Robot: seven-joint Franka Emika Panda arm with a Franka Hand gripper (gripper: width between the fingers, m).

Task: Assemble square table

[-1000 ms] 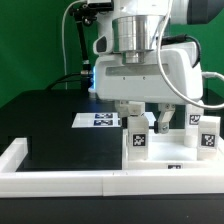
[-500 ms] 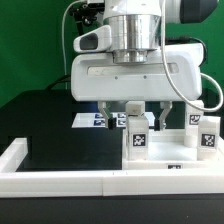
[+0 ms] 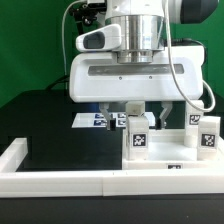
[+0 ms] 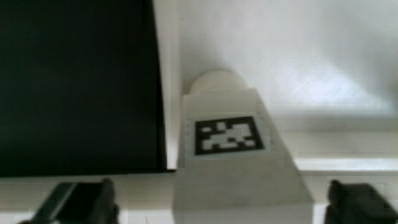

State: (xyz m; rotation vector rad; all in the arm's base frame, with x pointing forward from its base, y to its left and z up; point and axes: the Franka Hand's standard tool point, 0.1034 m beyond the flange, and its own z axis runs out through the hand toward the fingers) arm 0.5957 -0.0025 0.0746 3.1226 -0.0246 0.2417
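Observation:
A white leg block (image 3: 137,141) with a black-white tag stands upright on the white square slab (image 3: 172,158), by the front border wall. My gripper (image 3: 144,114) hangs right above it, open, with one dark finger on each side of its top. In the wrist view the tagged leg block (image 4: 226,135) lies between my fingertips (image 4: 80,202), with a gap on both sides; the gripper (image 4: 222,206) holds nothing. Two more tagged leg blocks (image 3: 208,141) (image 3: 193,121) stand at the exterior view's right. The slab's sockets are mostly hidden.
The long white border wall (image 3: 60,181) runs along the front and turns up at the exterior view's left. The marker board (image 3: 97,120) lies on the black table (image 3: 50,130) behind the gripper. The hand's wide white body hides the area behind the legs.
The hand has shifted toward the exterior view's left and looms larger over the leg block than one second ago. Since half a second ago it has barely moved. The leg blocks have not moved.

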